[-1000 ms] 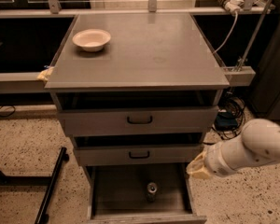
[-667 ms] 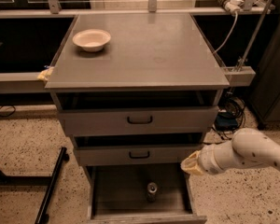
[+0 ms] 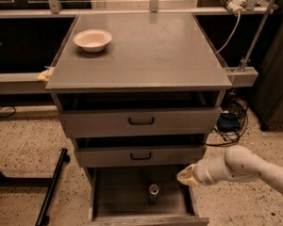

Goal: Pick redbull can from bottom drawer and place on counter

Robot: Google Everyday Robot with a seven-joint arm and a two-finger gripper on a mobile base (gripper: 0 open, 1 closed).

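Hand point(image 3: 184, 175) apparently over right rim of bottom drawer point(image 3: 118, 192).

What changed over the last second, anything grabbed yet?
The claw moved down and slightly left, and is now by the right edge of the open bottom drawer. Nothing was grasped or released. The redbull can stands where it was on the drawer floor. The white bowl on the counter is unmoved.

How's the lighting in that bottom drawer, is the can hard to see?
Camera view: the bottom drawer sits in shadow, the redbull can showing mostly as a glint on its top; the counter is evenly lit; the claw, over the drawer's right edge, is pale and well lit.
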